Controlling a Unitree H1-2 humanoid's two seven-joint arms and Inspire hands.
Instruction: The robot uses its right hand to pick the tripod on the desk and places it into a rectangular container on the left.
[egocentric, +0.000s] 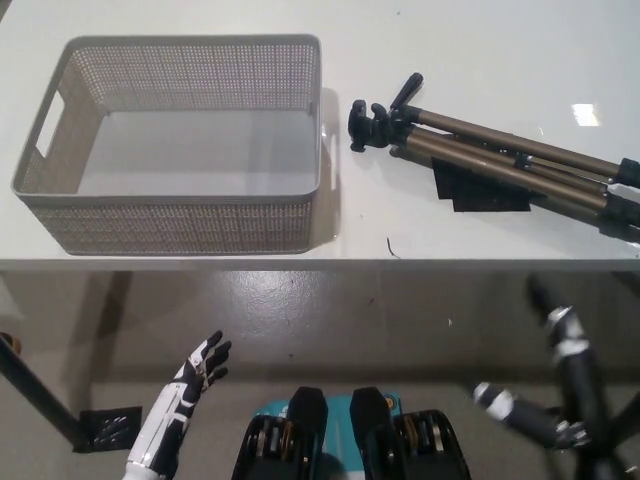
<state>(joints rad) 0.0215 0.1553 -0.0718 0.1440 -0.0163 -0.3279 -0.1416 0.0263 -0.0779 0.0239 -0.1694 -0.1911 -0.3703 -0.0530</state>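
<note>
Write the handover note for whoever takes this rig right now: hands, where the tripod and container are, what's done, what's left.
Left hand: white, resting low at the lower left, below the desk edge, fingers apart, holding nothing.
Right hand: black, raised at the lower right, below the desk edge, holding nothing; fingers look spread.
Tripod: lying folded on the white desk at the right, head pointing toward the container, partly over a black patch.
Container: grey perforated rectangular basket on the desk's left, nothing visible inside.
Done: nothing yet; tripod untouched.
Left: reach with the right hand, grasp the tripod, carry it left, place it in the container.
</note>
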